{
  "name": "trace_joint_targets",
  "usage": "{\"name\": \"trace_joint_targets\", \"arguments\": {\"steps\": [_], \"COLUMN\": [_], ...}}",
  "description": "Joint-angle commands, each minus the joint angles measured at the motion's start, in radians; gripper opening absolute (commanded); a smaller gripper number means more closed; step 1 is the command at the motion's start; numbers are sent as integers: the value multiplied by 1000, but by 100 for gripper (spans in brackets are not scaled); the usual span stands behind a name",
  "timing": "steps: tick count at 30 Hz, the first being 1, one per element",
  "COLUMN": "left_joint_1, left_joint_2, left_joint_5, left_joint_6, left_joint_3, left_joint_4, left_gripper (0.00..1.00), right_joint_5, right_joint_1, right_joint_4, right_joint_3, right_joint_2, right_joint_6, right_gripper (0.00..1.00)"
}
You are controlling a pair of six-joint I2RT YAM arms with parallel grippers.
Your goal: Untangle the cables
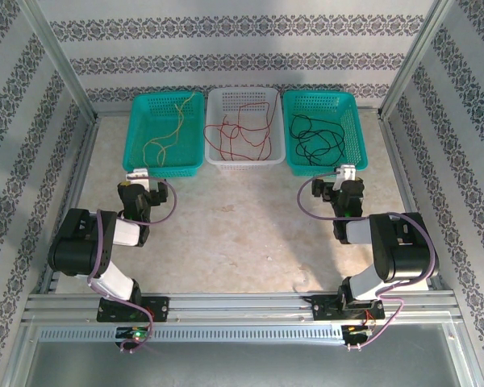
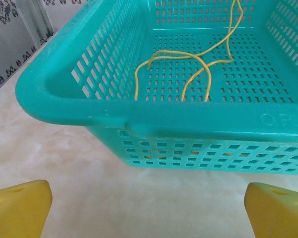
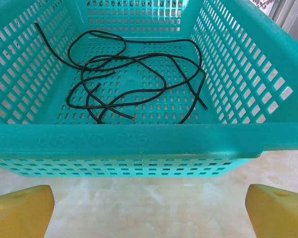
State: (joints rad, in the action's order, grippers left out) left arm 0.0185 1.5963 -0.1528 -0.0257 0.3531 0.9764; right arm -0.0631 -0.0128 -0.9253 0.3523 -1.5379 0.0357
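Both hands wide open, nothing held. Left gripper (image 2: pixel 149 210) sits just short of the left teal slotted plastic basket (image 2: pixel 164 119), right gripper (image 3: pixel 149 210) just short of the right teal basket (image 3: pixel 139 136). Thin yellow wires (image 2: pixel 188 59) lie in the left one, black wires (image 3: pixel 124 84) in the right, looped over each other, and red wires (image 1: pixel 242 133) in the white middle basket (image 1: pixel 244 165). My worry: pinching overlapped black strands drags the whole clump, and clipping a rim shoves the light basket.

Green basket (image 3: pixel 198 141) rim bears faint embossed lettering, roughly "NO.1005".
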Motion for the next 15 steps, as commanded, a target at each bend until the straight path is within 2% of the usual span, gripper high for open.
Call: {"name": "trace_joint_targets", "arguments": {"steps": [1, 3, 8, 11, 15], "left_joint_1": [-3, -2, -2, -2, -2], "left_joint_2": [2, 1, 1, 1, 1], "left_joint_5": [62, 121, 123, 124, 127], "left_joint_6": [19, 37, 38, 38, 37], "left_joint_3": [21, 30, 28, 30, 30], "left_joint_4": [9, -11, -11, -10, -10], "left_gripper": [99, 99, 99, 99, 99], "right_joint_5": [-16, -28, -31, 42, 22], "right_joint_1": [2, -3, -7, 9, -4], "right_joint_4": [-29, -28, -27, 1, -18], "right_joint_3": [13, 14, 14, 38, 23], "right_joint_2": [13, 13, 13, 1, 9], "right_joint_6": [15, 12, 9, 8, -6], "right_gripper": [98, 98, 98, 98, 98]}}
